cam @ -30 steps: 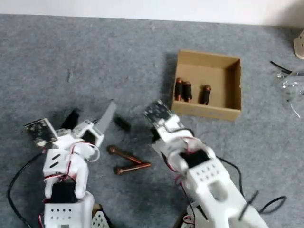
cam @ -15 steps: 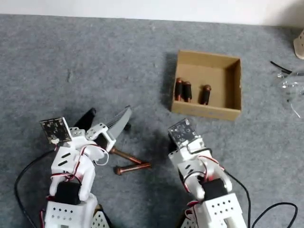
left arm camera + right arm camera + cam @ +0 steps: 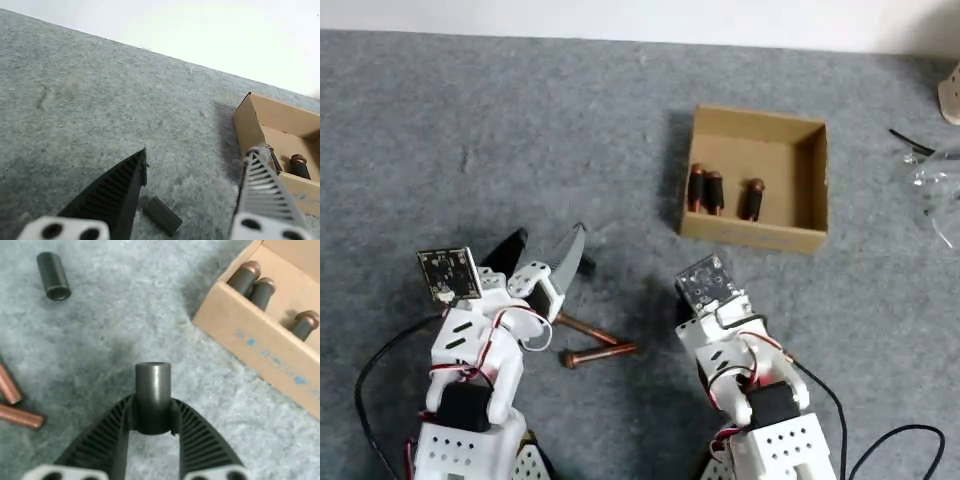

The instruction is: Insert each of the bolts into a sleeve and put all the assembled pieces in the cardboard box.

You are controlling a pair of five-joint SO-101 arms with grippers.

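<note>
The cardboard box (image 3: 755, 232) lies at the back right with three assembled pieces (image 3: 720, 192) inside. Two copper bolts (image 3: 597, 351) lie crossed on the grey carpet between the arms. My right gripper (image 3: 152, 412) is shut on a black sleeve (image 3: 152, 382), held a little above the carpet in front of the box (image 3: 260, 347). My left gripper (image 3: 197, 155) stands open just behind the bolts, with a second loose sleeve (image 3: 162, 216) lying on the carpet between its fingers (image 3: 565, 260). That sleeve (image 3: 53, 283) also shows in the right wrist view, beyond the bolts (image 3: 20, 416).
Black cables and a clear plastic item (image 3: 925, 170) lie at the right edge, with a beige object (image 3: 950, 95) behind them. A cable (image 3: 880, 440) trails by the right arm's base. Open carpet stretches across the back left.
My right arm has drawn back from beside the box toward the front with the sleeve. My left arm has shifted forward and to the right, over the loose sleeve.
</note>
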